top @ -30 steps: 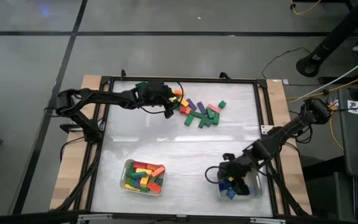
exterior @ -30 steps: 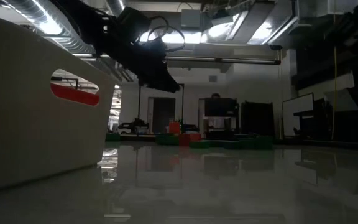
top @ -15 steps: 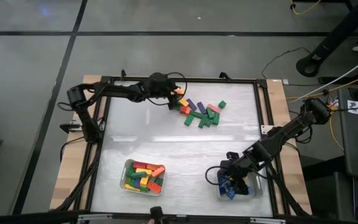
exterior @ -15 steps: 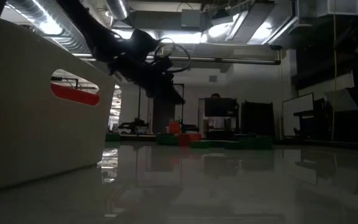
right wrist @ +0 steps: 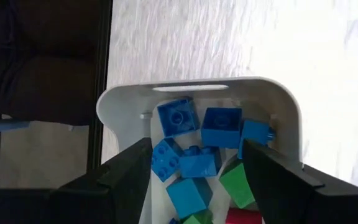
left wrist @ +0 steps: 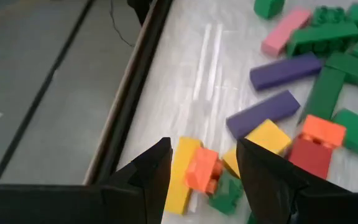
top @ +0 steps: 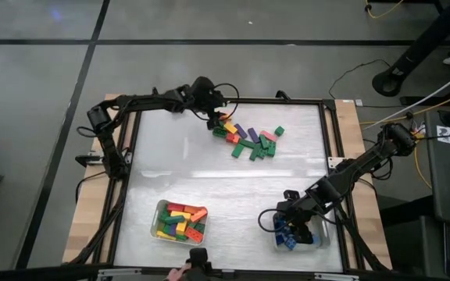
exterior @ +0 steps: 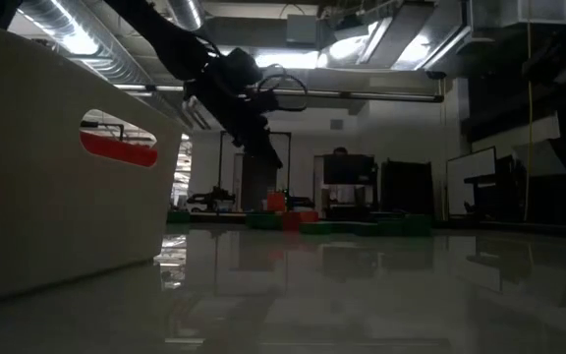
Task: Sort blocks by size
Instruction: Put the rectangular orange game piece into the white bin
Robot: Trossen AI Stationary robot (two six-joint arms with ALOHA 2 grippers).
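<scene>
Left gripper (top: 219, 117) shifted up the table to the pile's upper-left edge.
Jaws apart, empty, over blocks (top: 250, 140); right gripper (top: 291, 231) open, empty, above lower-right tray (top: 321, 240).

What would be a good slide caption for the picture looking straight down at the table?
Left gripper hovers open at the loose blocks; right gripper hangs open over a tray.

Middle of the table (top: 225, 183) is wide open. Loose blocks (top: 248, 140) clutter the upper centre, two trays (top: 180, 222) (top: 298, 234) block the bottom, frame (top: 127, 156) hems the edges.
</scene>
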